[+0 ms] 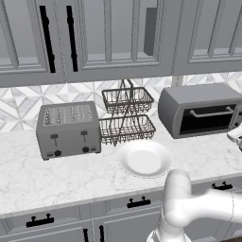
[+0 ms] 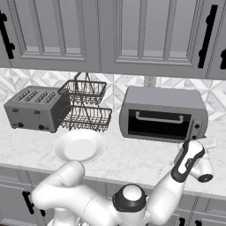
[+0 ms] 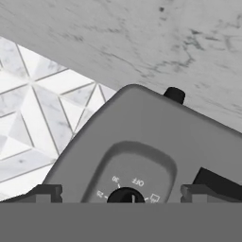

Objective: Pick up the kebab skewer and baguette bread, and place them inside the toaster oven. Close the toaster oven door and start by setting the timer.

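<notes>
The toaster oven stands on the counter against the tiled wall. Its dark glass door is shut, with the bar handle along the top. My gripper hovers at the oven's right front corner, facing the control panel. In the hand view the picture is rolled, and the timer dial sits between my open fingertips; the gripper holds nothing. The kebab skewer and the baguette bread are out of view.
A grey slotted toaster stands at the left. A two-tier wire basket rack is between it and the oven. An empty white plate lies in front of the rack. Upper cabinets hang overhead.
</notes>
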